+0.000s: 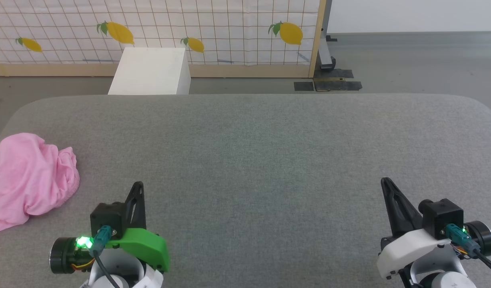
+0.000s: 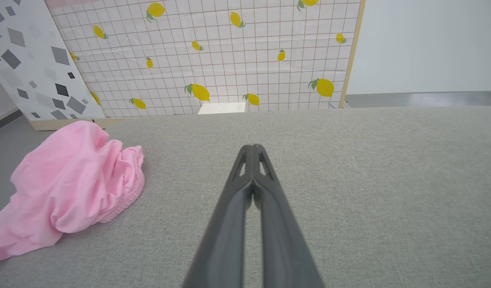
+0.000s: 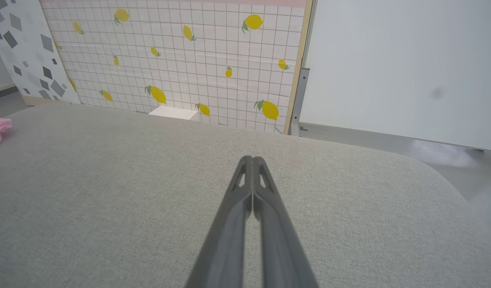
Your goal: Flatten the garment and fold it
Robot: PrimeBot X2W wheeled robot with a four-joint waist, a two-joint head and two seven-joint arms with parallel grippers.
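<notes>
The garment [image 1: 31,180] lies crumpled in a pink heap at the left edge of the grey bench [image 1: 269,140], with its gathered elastic band on the side facing the bench's middle. The left tool [image 1: 138,186] is near it but apart, its two fingers pressed together on nothing. The right tool [image 1: 384,182], well apart on the bench's other side, is also closed and empty. Past the far edge stand a white box [image 1: 149,72] and a lemon-print panel [image 1: 229,24]

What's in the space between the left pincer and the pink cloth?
Nothing: only bare grey surface lies between the left pincer and the pink garment, as the head view shows.
</notes>
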